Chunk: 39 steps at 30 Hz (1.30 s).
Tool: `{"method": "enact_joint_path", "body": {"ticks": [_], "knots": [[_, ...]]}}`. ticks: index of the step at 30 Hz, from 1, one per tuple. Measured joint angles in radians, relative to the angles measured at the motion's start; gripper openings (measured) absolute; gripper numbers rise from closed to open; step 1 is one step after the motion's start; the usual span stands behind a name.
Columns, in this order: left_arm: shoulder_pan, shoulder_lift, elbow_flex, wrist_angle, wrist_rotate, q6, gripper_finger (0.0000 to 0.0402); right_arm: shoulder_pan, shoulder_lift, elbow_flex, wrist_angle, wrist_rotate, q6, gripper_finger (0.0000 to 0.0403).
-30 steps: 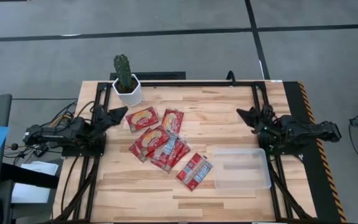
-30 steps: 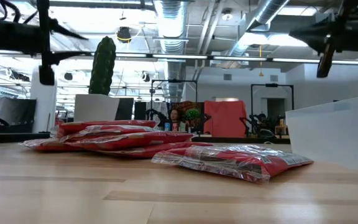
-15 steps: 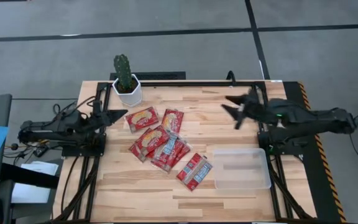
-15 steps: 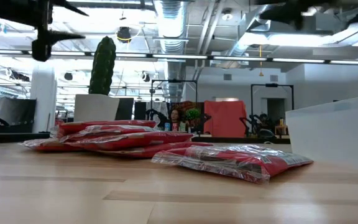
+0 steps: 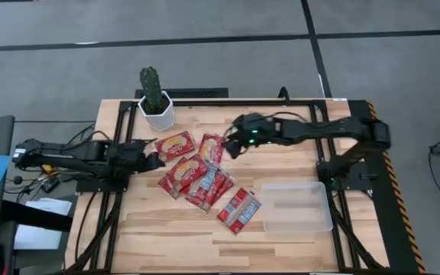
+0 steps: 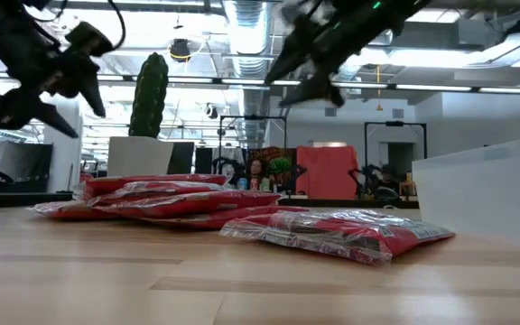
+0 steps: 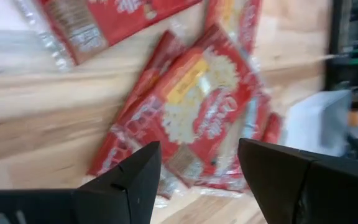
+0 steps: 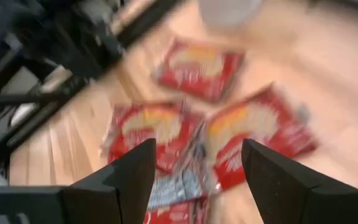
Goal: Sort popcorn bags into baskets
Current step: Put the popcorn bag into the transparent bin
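Left gripper (image 5: 153, 161) is still well above the table at the left edge of the pile, fingers spread w/ nothing between them. In the left wrist view the two dark fingers (image 7: 129, 180) frame a red popcorn bag (image 7: 194, 118) lying flat on the wood below the tips, not touching as far as I can see.

Cactus pot (image 5: 156, 112) sits at the back-left corner of the table (image 5: 281, 122), clear of the bags.

Popcorn bags: loose cluster center-left of the table, approx six. One bag (image 5: 175, 144) at the back-left, another (image 5: 211, 148) beside it, a few overlapping in the middle (image 5: 183, 174), and one bag (image 5: 239, 209) apart at the front, just beside the tray.

Right gripper (image 5: 234, 145) is stretched way over from the right side, hovering above the back of the pile next to the upper-right bag. Fingers open, empty; right wrist view shows bags (image 8: 197, 65) below, blurry.

Clear plastic tray (image 5: 297, 206) is front-right, no bags in it.
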Motion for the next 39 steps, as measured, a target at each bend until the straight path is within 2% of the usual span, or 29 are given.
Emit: {"method": "enact_joint_path", "body": {"ticks": [5, 10, 13, 17, 21, 29, 39], "knots": [[-0.012, 0.078, 0.0, 0.044, 0.027, 0.016, 0.0203, -0.002, 0.187, 0.061, 0.02, -0.084, 0.061, 0.026], [-0.075, 0.145, -0.002, 0.082, 0.031, -0.002, 0.0203, -0.001, 0.324, 0.116, 0.036, -0.159, 0.069, 0.026], [-0.12, 0.175, -0.047, 0.195, 0.009, -0.04, 0.0203, -0.001, 0.378, 0.149, 0.059, -0.199, 0.069, 0.026], [-0.203, 0.193, -0.157, 0.38, -0.07, -0.155, 0.0203, -0.001, 0.413, 0.177, 0.07, -0.214, 0.069, 0.026], [-0.274, 0.193, -0.217, 0.385, -0.185, -0.269, 0.0203, -0.001, 0.414, 0.184, 0.074, -0.212, 0.068, 0.026], [-0.367, 0.228, -0.227, 0.449, -0.305, -0.405, 0.0203, -0.013, 0.413, 0.185, 0.07, -0.212, 0.056, 0.026], [-0.378, 0.455, -0.227, 0.636, -0.316, -0.419, 0.0203, -0.003, 0.446, 0.18, 0.066, -0.195, 0.029, 0.026]]}}
